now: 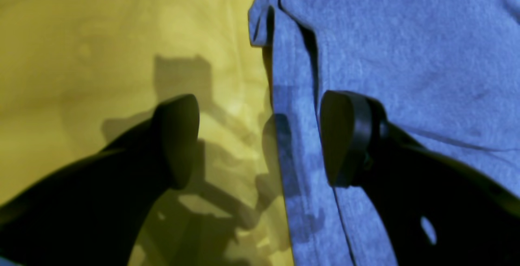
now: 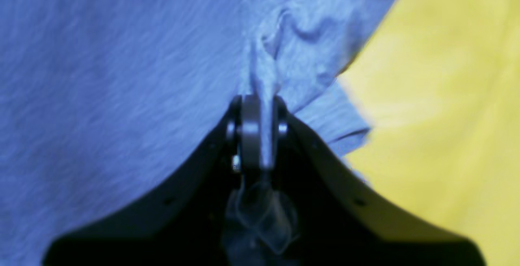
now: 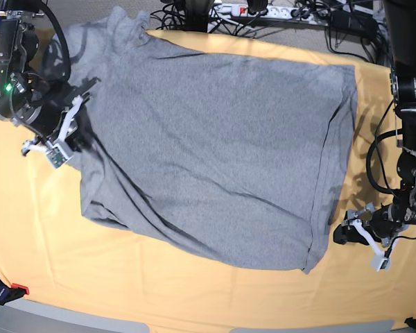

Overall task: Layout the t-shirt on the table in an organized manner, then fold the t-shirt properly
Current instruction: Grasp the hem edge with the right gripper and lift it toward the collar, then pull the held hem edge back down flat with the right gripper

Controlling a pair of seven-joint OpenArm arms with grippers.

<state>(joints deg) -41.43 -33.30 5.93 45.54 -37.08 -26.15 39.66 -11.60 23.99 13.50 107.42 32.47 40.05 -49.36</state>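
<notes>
table (image 3: 194, 291): broad, draped in creased pale yellow-orange cloth.
t-shirt (image 3: 215, 152): heather-grey soft knit, plain side up, spread across the table, wrinkled at its edges.
right pincer (image 2: 260, 130): clenched on a bunched fold of t-shirt.
left pincer (image 1: 260, 140): released, straddling the hem.

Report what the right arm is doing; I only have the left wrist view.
Observer: The right tool is shut on a bunched pinch of the t-shirt, close to its edge.
Operator: Describe the whole shirt.
Observer: The base view shows it spread on the table, no lettering visible, with long diagonal creases toward the near side.
Operator: Place my left tool.
Observer: The left tool is raised beside the shirt's near corner, opposite the right arm.
</notes>
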